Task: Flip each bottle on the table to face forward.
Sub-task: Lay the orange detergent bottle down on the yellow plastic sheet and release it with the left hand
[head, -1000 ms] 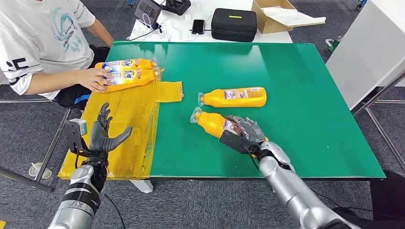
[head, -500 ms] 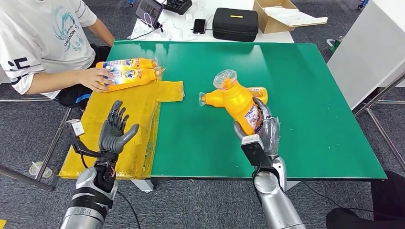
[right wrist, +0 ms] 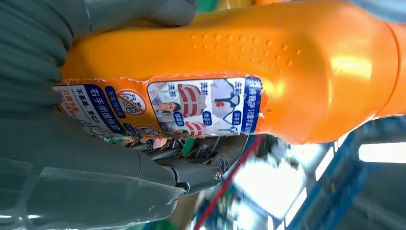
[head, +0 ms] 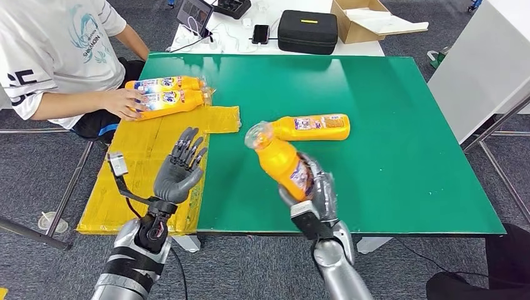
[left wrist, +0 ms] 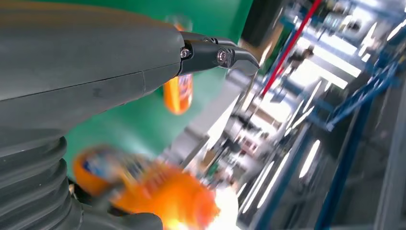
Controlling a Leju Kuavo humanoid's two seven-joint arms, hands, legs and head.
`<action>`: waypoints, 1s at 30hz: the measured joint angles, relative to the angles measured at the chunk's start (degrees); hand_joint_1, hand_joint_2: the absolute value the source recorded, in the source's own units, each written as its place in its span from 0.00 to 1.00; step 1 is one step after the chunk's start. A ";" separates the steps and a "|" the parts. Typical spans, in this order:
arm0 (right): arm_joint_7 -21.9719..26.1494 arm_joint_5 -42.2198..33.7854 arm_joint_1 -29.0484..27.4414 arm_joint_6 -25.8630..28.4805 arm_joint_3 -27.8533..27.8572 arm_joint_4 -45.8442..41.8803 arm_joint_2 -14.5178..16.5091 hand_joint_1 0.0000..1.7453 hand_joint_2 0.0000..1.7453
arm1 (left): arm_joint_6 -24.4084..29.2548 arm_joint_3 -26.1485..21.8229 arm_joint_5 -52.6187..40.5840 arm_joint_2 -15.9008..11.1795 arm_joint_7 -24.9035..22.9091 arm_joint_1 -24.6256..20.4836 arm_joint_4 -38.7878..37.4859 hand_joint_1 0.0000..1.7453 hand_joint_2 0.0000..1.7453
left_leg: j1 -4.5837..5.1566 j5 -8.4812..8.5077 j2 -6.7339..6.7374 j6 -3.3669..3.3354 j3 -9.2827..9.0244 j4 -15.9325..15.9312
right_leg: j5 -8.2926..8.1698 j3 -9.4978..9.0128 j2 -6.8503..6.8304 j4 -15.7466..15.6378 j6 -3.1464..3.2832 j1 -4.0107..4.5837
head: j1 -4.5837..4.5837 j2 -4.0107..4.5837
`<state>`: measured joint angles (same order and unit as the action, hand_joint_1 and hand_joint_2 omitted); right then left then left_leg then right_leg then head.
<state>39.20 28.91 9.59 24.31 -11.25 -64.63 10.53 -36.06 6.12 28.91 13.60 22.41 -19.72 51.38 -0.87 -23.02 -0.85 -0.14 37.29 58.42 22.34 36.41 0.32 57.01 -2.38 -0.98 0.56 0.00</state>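
My right hand grips an orange bottle by its lower body and holds it up above the green table, its clear cap tilted up and to the left. The right wrist view shows that bottle close up with its printed label. My left hand is raised with fingers spread, holding nothing, a short way left of the bottle. A second orange bottle lies on its side on the table behind. Two more bottles lie at the far left under a person's hand.
A person in a white shirt sits at the table's left side. A yellow sheet covers the table's left part. Beyond the table lie a black case, a cardboard box and a phone.
My right hand lifted the bottle off the table, stood it up, then brought it nearer and leftward. My left hand rose and moved right toward it.
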 joint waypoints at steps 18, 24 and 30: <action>0.82 -1.85 7.88 2.67 -10.08 18.56 6.82 1.00 1.00 | 2.24 12.74 -4.29 -1.22 2.67 -1.77 -1.29 0.00 1.00 | 0.00 0.02 0.03 0.02 0.01 0.00 | 0.00 0.04 0.00 0.00 0.00 -0.01 | -0.01 -0.01; 0.82 -2.11 8.39 2.70 -10.22 19.06 6.82 1.00 1.00 | 2.73 13.33 -4.62 -1.45 2.95 -2.14 -2.11 0.00 1.00 | 0.00 0.01 0.03 0.02 0.02 0.00 | 0.00 0.06 0.00 0.00 0.00 0.00 | -0.01 -0.01; 0.40 -1.97 8.62 2.83 -10.43 19.56 6.83 1.00 1.00 | 3.30 13.61 -5.00 -1.64 3.08 -2.43 -2.60 0.00 1.00 | 0.00 0.02 0.03 0.02 0.02 0.00 | 0.00 0.06 0.00 0.00 0.00 -0.01 | -0.01 0.00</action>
<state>39.60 26.93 18.22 27.14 -21.68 -45.08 17.36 -32.76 19.73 23.91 11.95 25.50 -22.15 48.78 -0.87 -23.01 -0.82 -0.12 37.32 58.42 22.33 36.47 0.33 57.01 -2.38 -0.98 0.55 0.00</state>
